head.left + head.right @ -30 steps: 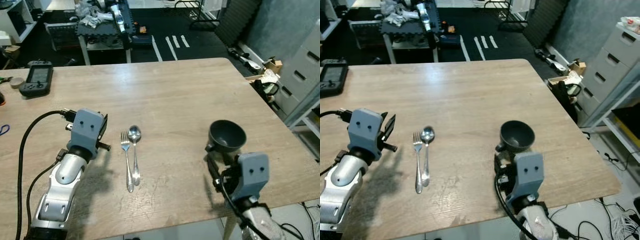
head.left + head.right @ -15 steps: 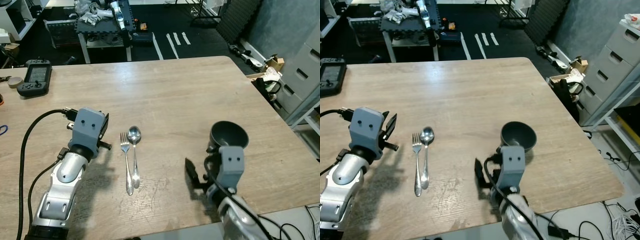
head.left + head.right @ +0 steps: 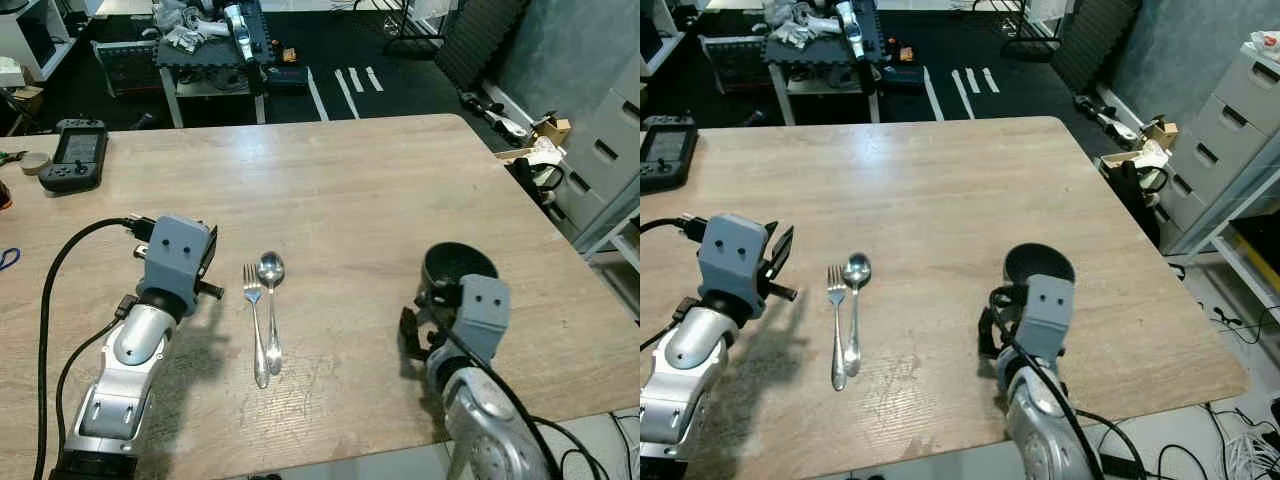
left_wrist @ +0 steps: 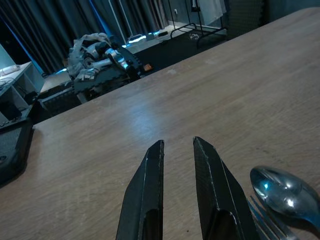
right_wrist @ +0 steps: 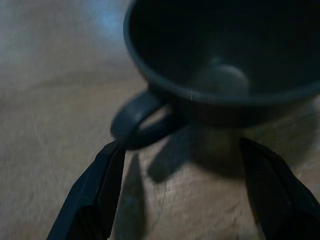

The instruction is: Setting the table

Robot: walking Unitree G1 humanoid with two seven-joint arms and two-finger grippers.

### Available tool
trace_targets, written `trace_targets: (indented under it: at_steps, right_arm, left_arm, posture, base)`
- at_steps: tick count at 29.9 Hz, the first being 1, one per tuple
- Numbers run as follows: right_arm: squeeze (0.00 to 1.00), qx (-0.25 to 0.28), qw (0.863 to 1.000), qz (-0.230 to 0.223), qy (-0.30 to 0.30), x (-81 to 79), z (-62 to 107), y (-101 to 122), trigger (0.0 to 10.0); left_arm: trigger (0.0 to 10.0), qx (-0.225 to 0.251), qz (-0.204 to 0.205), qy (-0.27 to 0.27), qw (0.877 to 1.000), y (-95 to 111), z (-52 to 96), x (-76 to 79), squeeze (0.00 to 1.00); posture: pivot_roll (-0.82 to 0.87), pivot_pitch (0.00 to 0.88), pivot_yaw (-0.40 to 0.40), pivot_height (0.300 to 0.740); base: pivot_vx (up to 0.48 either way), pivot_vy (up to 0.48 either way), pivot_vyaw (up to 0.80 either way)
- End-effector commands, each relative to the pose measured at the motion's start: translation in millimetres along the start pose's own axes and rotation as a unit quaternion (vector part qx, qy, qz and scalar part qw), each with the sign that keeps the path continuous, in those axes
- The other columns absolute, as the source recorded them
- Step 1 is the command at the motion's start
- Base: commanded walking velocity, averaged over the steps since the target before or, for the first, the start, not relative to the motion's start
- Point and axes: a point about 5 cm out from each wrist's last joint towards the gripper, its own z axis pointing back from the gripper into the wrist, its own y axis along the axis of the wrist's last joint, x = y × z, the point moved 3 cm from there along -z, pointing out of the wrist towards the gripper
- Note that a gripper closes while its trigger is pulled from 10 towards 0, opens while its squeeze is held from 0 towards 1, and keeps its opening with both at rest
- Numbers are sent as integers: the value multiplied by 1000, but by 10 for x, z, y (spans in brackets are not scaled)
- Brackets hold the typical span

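1. One dark grey cup [image 3: 458, 271] stands upright on the wooden table [image 3: 360, 190], toward the robot's right, near the front edge.
2. The right gripper [image 5: 182, 192] sits low at the cup's near side, its two black fingers [image 5: 95, 192] spread wide and gripping nothing. In the right wrist view one finger's tip touches or nearly touches the cup's loop handle [image 5: 135, 125], while the other lies in front of the cup's body, on its near side.
3. A fork [image 3: 254, 320] and a spoon [image 3: 270, 305] lie side by side left of the cup and well apart from it, heads pointing away from the robot, the fork on the left.
4. The left gripper [image 4: 178, 147] hovers just left of the cutlery, its fingers [image 4: 150, 190] parallel with a narrow gap and nothing between them.
5. A black handheld controller [image 3: 72, 155] rests at the table's far left corner, with a small round object beside it.
6. Beyond the table lie a dark floor with white tape strips [image 3: 345, 85], a cluttered cart [image 3: 205, 45], and grey drawers [image 3: 610, 130] on the right.
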Motion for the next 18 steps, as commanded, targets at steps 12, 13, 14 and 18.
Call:
trace_targets:
  at_steps: [12,13,14,18]
  right_arm:
    - [0,-12,997,-75,-10,-199,-82,108,10000]
    - [0,-12,997,-71,-19,-173,-84,108,10000]
    - [0,-12,997,-71,-19,-173,-84,108,10000]
    - [0,-1,995,-61,-81,-3,-98,151,10000]
  left_arm:
    - [10000,-9,0,2,1000,-32,28,27,0]
    - [10000,-9,0,3,1000,-32,28,28,0]
    - [10000,-9,0,3,1000,-32,28,28,0]
    - [10000,-9,2,2,1000,-31,21,42,0]
  posture:
    - [42,57,44,740]
    - [42,57,44,740]
    - [42,57,44,740]
    - [39,61,44,740]
  base:
    - [0,0,0]
    - [0,0,0]
    - [0,0,0]
    - [0,0,0]
